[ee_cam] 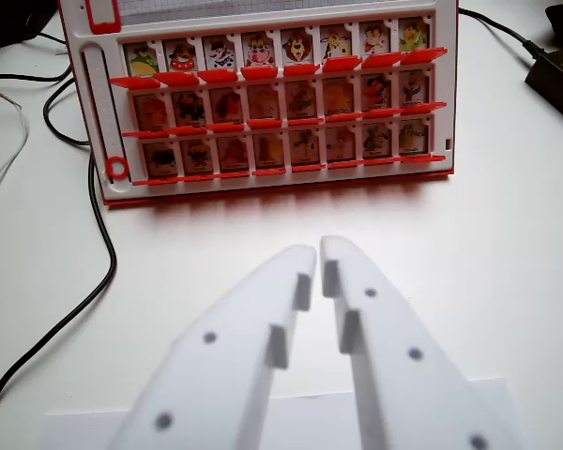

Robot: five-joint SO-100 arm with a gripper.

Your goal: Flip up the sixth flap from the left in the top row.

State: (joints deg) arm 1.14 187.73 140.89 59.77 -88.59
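A red and white game board (263, 98) stands at the far edge of the white table (507, 234), its frame holding three rows of eight small picture flaps. The sixth flap from the left in the top row (335, 43) sits right of the board's middle, showing a cartoon face above its red hinge. The white gripper (317, 251) hovers near the table's near edge, well apart from the board, its jaws nearly closed and holding nothing. A black cable (94, 206) curves along the left edge.
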